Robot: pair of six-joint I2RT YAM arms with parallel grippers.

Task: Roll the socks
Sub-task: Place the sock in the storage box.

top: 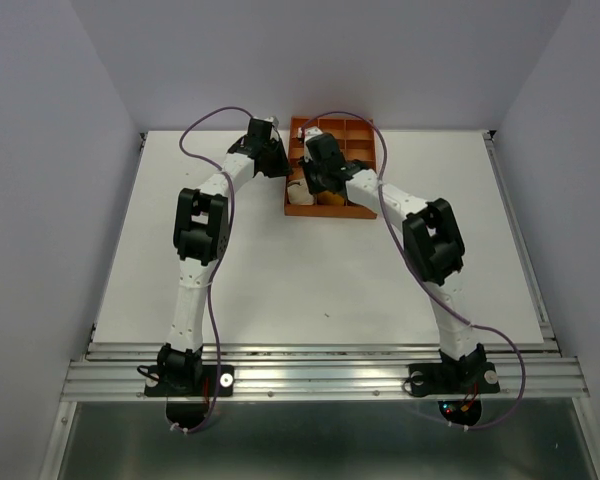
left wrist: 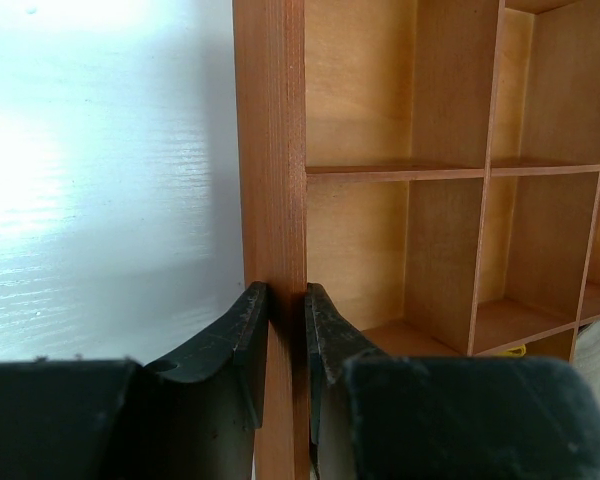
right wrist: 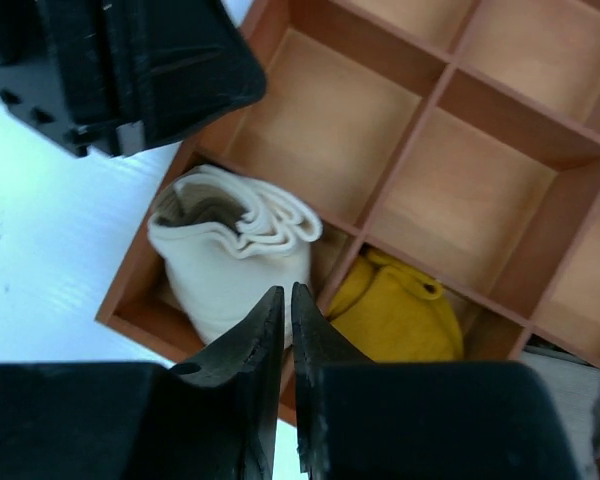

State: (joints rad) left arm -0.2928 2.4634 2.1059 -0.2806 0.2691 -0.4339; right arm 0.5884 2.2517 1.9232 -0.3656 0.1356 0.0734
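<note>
we judge stowing nearly done: rolled cream sock (right wrist: pixel 230 255) and bunched mustard sock (right wrist: pixel 395 310) sit in near compartments of the orange tray (left wrist: pixel 270 150), right gripper (right wrist: pixel 278 300) above them narrow and empty, left gripper (left wrist: pixel 287 300) clamping its left wall; next, lift clear.

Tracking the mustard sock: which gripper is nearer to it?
Right. The right gripper hangs over the tray, just beside and above the mustard sock. The left gripper is farther off, clamped on the tray's outer side wall.
</note>
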